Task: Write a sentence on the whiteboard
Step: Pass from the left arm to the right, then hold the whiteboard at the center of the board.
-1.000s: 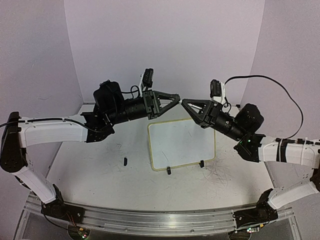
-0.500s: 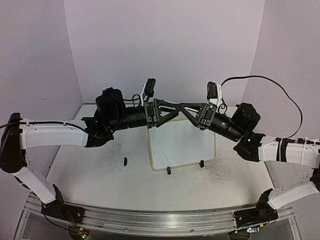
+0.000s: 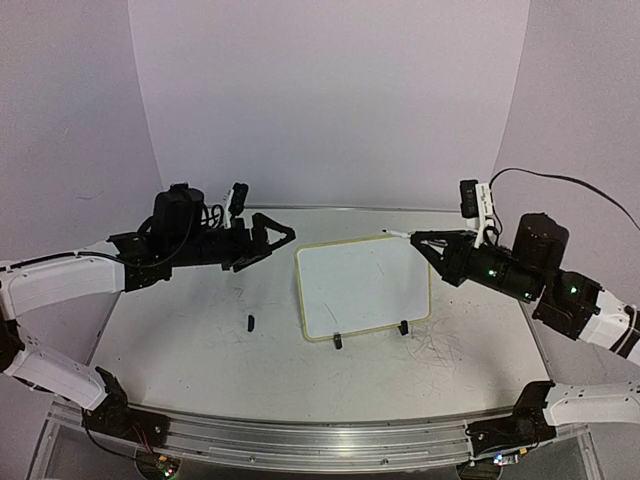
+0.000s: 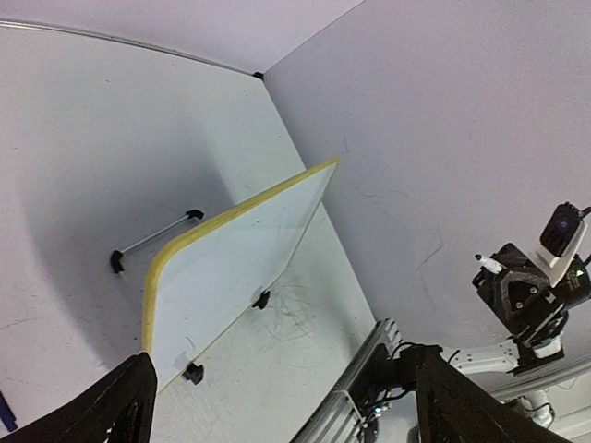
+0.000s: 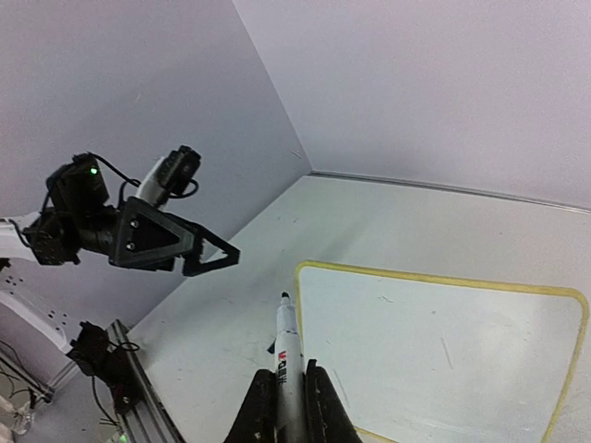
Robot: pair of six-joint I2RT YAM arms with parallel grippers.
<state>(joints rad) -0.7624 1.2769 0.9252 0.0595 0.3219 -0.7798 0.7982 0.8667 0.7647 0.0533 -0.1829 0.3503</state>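
Observation:
The whiteboard (image 3: 365, 285) stands on its two black feet mid-table, cream-framed; no sentence shows on its white face, only faint marks. My right gripper (image 3: 420, 242) hovers over the board's upper right corner, shut on a white marker (image 3: 396, 235) whose uncapped tip points left. In the right wrist view the marker (image 5: 288, 360) sticks out between the jaws of the gripper (image 5: 287, 374), beside the whiteboard (image 5: 443, 341). My left gripper (image 3: 278, 238) hangs left of the board, open and empty. In the left wrist view its fingers (image 4: 120, 411) stand wide apart around the whiteboard (image 4: 231, 268).
A small black cap (image 3: 250, 322) lies on the table left of the board. Grey scribble marks (image 3: 440, 345) cover the table near the board's right foot. Purple walls close in the back and sides. The metal rail (image 3: 300, 440) runs along the near edge.
The two grippers met above the board, then parted. The left opened and drew back to the left. The right drew back to the right with the marker in its jaws.

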